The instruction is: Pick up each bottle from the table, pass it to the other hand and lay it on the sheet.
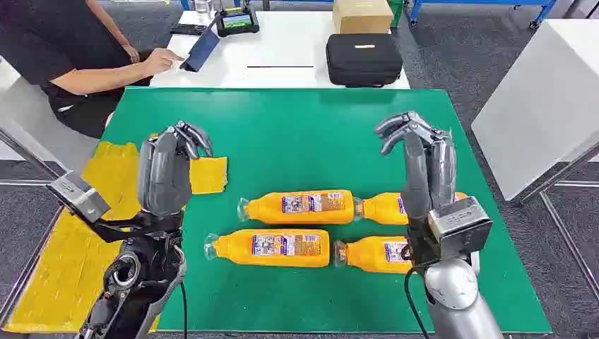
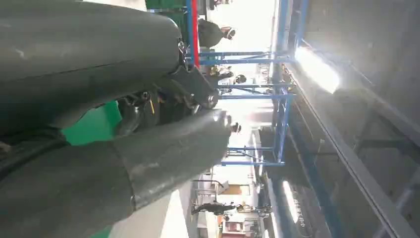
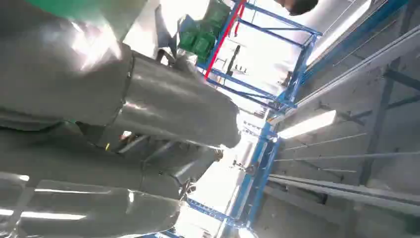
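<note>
Head view shows four orange bottles lying on their sides on the green mat (image 1: 297, 134), in two rows across the lower middle of the frame. The upper-row left bottle (image 1: 300, 207) and lower-row left bottle (image 1: 272, 247) are fully visible, with clear caps pointing to the frame's left. The upper-row right bottle (image 1: 381, 207) and lower-row right bottle (image 1: 371, 254) are partly hidden behind the right arm. The bottles in each row lie nearly end to end, and the two rows are close together.

The yellow sheet (image 1: 56, 261) lies at the lower left of the frame, along the mat's edge, with one corner reaching onto the green.

Both hands are raised above the table and hold nothing. The left hand (image 1: 169, 166) sits at the centre left with its fingers curled over at the top. The right hand (image 1: 420, 166) stands upright at the centre right, fingers bent forward and apart. No bottle has been lifted yet, so the task appears to be at its start.

The tight spacing is the main risk: fingers coming down on one bottle could nudge its neighbour, and a round bottle on its side may roll. A grip near the narrow cap end could let the bottle tip during the hand-over.

At the upper left of the frame, a person's hand (image 1: 161, 60) rests by a dark tablet (image 1: 201, 49) on the white table (image 1: 282, 42), near a black case (image 1: 364, 58) and a cardboard box (image 1: 362, 14).
</note>
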### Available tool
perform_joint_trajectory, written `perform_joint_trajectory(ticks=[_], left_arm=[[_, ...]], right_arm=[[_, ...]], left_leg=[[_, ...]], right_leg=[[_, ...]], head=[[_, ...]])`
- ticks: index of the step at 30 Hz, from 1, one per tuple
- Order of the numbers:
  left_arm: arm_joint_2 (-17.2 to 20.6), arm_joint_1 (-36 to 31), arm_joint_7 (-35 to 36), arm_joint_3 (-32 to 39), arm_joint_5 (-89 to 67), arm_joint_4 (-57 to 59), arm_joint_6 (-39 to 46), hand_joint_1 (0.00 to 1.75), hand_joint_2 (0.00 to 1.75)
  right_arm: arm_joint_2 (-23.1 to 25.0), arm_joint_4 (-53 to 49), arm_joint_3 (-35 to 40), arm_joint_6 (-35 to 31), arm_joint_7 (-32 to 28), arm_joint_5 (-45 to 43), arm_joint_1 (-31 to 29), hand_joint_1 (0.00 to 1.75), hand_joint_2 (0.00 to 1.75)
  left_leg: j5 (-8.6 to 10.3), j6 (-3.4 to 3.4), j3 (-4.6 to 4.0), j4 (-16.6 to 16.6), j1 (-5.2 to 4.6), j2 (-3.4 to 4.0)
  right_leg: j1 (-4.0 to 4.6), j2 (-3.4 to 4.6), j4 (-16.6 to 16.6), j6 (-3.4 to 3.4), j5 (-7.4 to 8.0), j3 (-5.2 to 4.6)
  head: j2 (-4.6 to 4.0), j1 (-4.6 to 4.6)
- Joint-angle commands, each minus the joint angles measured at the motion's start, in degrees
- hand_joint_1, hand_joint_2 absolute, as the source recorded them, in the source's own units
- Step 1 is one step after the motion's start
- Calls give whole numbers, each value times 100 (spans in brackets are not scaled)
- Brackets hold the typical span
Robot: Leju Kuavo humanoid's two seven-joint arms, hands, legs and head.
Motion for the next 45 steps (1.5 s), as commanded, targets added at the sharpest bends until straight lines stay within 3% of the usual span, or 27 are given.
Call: perform_joint_trajectory(ticks=[1, 4, 14, 22, 23, 24, 26, 32, 34, 35, 37, 39, 43, 44, 45], left_arm=[[318, 643, -1134, 890, -140, -693, -967, 175, 0], [51, 1113, -892, 1497, -382, -965, -1814, 175, 0], [-97, 1054, -916, 1401, -593, -864, -1840, 175, 0], [-116, 1388, -561, 1069, -635, -983, -1883, 175, 0], [-122, 1414, -385, 1067, -565, -986, -1736, 9, 0], [-52, 1420, -196, 1015, -546, -967, -1695, 0, 0], [73, 1463, -69, 995, -382, -871, -1766, 0, 0], [80, 1472, -70, 1017, -383, -844, -1776, 0, 0], [33, 1546, 146, 1084, -412, -816, -1664, 0, 0], [50, 1609, 239, 1110, -421, -787, -1609, 0, 0], [157, 1737, 250, 1122, -424, -705, -1606, 0, 0], [375, 1771, 187, 1096, -343, -569, -1617, 0, 0], [384, 1897, 77, 1177, -276, -546, -1687, 0, 0], [377, 1911, 82, 1157, -265, -563, -1696, 0, 0], [356, 1927, 152, 1132, -223, -574, -1708, 0, 0]], right_arm=[[-562, -266, -268, 1778, -1286, -1687, 253, 175, 0], [-355, -464, -617, 2204, -1316, -1597, 633, 175, 0], [-304, -538, -546, 2194, -1270, -1496, 637, 175, 0], [-318, -1345, -602, 1585, -1056, -1247, 1417, 175, 0], [-298, -1378, -668, 1531, -983, -1250, 1509, 175, 0], [-343, -1387, -711, 1535, -866, -1224, 1593, 0, 0], [-491, -1380, -880, 1647, -577, -1168, 1838, 0, 0], [-483, -1377, -957, 1713, -624, -1180, 1891, 0, 0], [-672, -1427, -1091, 1660, -300, -669, 2157, 0, 0], [-852, -1457, -1198, 1660, -260, -721, 2424, 0, 175], [-1080, -1533, -1529, 1601, -320, -630, 2981, 0, 175], [-1104, -1588, -1770, 1571, -242, -411, 3245, 0, 175], [-1061, -1717, -2195, 1584, 5, 200, 3561, 0, 175], [-1066, -1733, -2309, 1545, 90, 580, 3615, 0, 175], [-1183, -1728, -2461, 1355, 579, 2016, 3715, 0, 175]], left_leg=[[-5, -15, 10, 0, 3, 4], [-11, -15, 22, -11, 4, 22], [-9, -9, -1, -2, 0, 1], [-16, -15, 17, -4, 3, -10], [-22, -20, 26, -4, 5, -12], [-29, -27, 37, -2, 8, -12], [-18, -18, 22, -6, 5, -14], [-12, -8, -1, -3, 1, -2], [-14, -12, 6, -5, 2, 0], [-19, -18, 17, -5, 5, 1], [-20, -20, 30, -12, 6, -23], [-19, -20, 40, -17, 5, -40], [-24, -20, 34, -17, -1, -26], [-27, -23, 37, -13, 3, -17], [-25, -10, 15, -8, -2, -16]], right_leg=[[2, -3, 0, 1, -4, 10], [3, 15, -11, 0, -5, 20], [0, -3, -2, 2, -7, 0], [3, -17, -5, 2, -16, 18], [5, -21, -5, 3, -22, 29], [8, -24, -4, 4, -29, 41], [5, -23, -8, 4, -19, 26], [1, -6, -6, 2, -7, 2], [1, -5, -8, 2, -9, 9], [4, -7, -9, 2, -13, 20], [6, -33, -17, 3, -21, 39], [5, -49, -21, 4, -27, 48], [0, -28, -16, 5, -27, 37], [3, -24, -13, 3, -27, 38], [-1, -21, -8, 4, -22, 18]], head=[[0, 0], [0, 2], [0, 0], [0, 0], [0, 0], [0, 0], [0, 0], [0, 0], [0, 2], [0, 2], [0, 0], [0, 0], [0, 0], [0, 2], [0, 0]])
